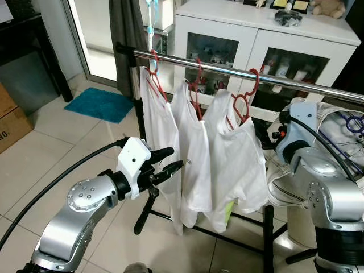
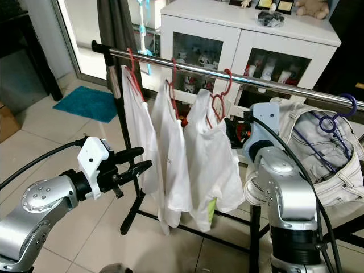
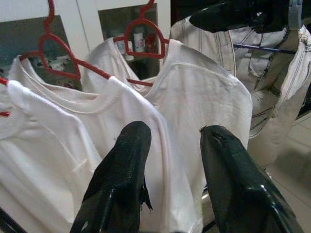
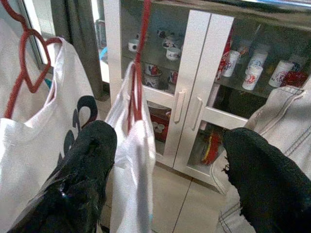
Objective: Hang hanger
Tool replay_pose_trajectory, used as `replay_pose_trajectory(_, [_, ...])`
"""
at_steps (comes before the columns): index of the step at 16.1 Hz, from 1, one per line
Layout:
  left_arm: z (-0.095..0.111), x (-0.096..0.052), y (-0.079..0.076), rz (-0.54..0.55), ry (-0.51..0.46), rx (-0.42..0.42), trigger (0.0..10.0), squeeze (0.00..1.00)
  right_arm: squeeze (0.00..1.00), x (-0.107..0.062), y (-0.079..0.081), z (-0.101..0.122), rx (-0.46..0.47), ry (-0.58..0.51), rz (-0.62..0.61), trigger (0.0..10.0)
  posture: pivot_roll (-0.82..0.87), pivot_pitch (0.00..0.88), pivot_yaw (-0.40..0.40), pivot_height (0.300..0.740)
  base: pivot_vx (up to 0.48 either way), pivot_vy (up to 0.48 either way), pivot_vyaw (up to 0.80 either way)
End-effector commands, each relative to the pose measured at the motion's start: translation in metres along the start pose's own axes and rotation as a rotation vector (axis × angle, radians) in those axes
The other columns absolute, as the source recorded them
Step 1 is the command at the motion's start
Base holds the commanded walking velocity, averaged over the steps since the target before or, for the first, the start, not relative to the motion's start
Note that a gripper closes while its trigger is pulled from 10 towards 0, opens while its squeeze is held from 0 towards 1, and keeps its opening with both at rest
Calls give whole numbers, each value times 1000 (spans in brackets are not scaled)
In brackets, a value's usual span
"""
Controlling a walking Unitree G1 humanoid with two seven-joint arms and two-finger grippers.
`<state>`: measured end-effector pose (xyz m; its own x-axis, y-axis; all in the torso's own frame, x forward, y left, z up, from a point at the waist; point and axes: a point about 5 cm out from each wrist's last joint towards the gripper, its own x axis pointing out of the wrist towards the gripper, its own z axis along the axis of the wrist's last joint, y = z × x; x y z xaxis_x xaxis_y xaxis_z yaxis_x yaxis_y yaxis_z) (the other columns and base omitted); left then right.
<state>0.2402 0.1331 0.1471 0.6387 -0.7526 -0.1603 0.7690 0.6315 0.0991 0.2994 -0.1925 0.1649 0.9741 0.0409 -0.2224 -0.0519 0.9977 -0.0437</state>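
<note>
A steel rail (image 1: 227,69) runs across the rack and carries three red hangers (image 1: 196,85), each with a white shirt (image 1: 193,153) on it. My left gripper (image 1: 175,157) is open at mid height, its fingers (image 3: 126,160) pointing at the leftmost shirt (image 1: 162,131) and close to its side. My right arm (image 1: 298,136) reaches in from the right behind the rightmost shirt (image 1: 242,165). In the right wrist view my right gripper (image 4: 169,135) is open. A red hanger (image 4: 138,73) with its shirt hangs just ahead, between the two fingers.
A pale garment (image 2: 324,153) on a purple hanger (image 2: 341,116) hangs at the rail's right end. A white glass-door cabinet (image 1: 256,40) stands behind the rack. The rack's black legs (image 1: 148,210) spread over the tiled floor. A teal mat (image 1: 99,104) lies far left.
</note>
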Motion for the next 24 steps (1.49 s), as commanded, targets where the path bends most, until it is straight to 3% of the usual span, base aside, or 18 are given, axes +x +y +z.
replay_pose_trajectory(1, [-2, 2, 0, -1, 11, 5, 10000, 0, 0, 2, 1, 6, 3, -28, 0, 10000, 114, 0, -37, 740, 0, 0, 0])
replay_pose_trajectory(5, [-4, 2, 6, 52, 3, -2, 10000, 0, 0, 7, 6, 5, 10, -48, 7, 10000, 116, 0, -42, 740, 0, 0, 0])
replay_pose_trajectory(8, [8, 9, 14, 107, -54, -11, 10000, 0, 0, 9, 2, 17, 11, -77, 6, 10000, 77, 0, -80, 740, 0, 0, 0])
replay_pose_trajectory(9, [8, 8, 15, 114, -49, -34, 10000, 0, 0, 11, 1, 17, 16, -69, -7, 10000, -25, 11, -128, 740, 0, 0, 0])
replay_pose_trajectory(10, [7, 6, 15, 104, -62, -60, 10000, 0, 0, 14, 7, 13, 125, -49, -11, 10000, 22, 59, -101, 740, 0, 0, 0])
replay_pose_trajectory(11, [15, 7, 23, 147, -105, -68, 10000, 0, 0, 18, 10, 13, 117, -34, -42, 10000, 32, 119, -116, 740, 0, 0, 0])
replay_pose_trajectory(13, [18, 3, 25, 154, -108, -43, 10000, 0, 0, 19, 20, 20, 11, -61, 64, 10000, 73, 88, -93, 740, 0, 0, 0])
replay_pose_trajectory(15, [15, -6, 23, 145, -83, -34, 10000, 0, 0, 22, 19, 24, -7, -64, 80, 10000, 85, 67, -77, 740, 0, 0, 0])
replay_pose_trajectory(16, [12, -10, 19, 146, -62, -25, 10000, 0, 635, 26, 15, 24, -8, -37, 72, 10000, 99, 59, -90, 740, 0, 0, 0])
replay_pose_trajectory(17, [13, -10, 16, 140, -63, -24, 10000, 0, 1000, 29, 14, 25, 5, -37, 71, 10000, 102, 60, -91, 740, 0, 0, 0])
replay_pose_trajectory(22, [8, -13, 4, 48, -2, -27, 10000, 0, 1000, 57, 16, 23, 8, 24, 120, 10000, 116, 70, -75, 740, 0, 0, 0])
replay_pose_trajectory(23, [7, -14, 3, 28, 9, -32, 10000, 0, 1000, 66, 11, 22, -20, 43, 68, 10000, 115, 72, -70, 740, 0, 0, 0])
replay_pose_trajectory(24, [7, -14, 2, 20, 13, -30, 10000, 0, 0, 73, 5, 23, -26, 53, 26, 10000, 119, 74, -66, 740, 0, 0, 0])
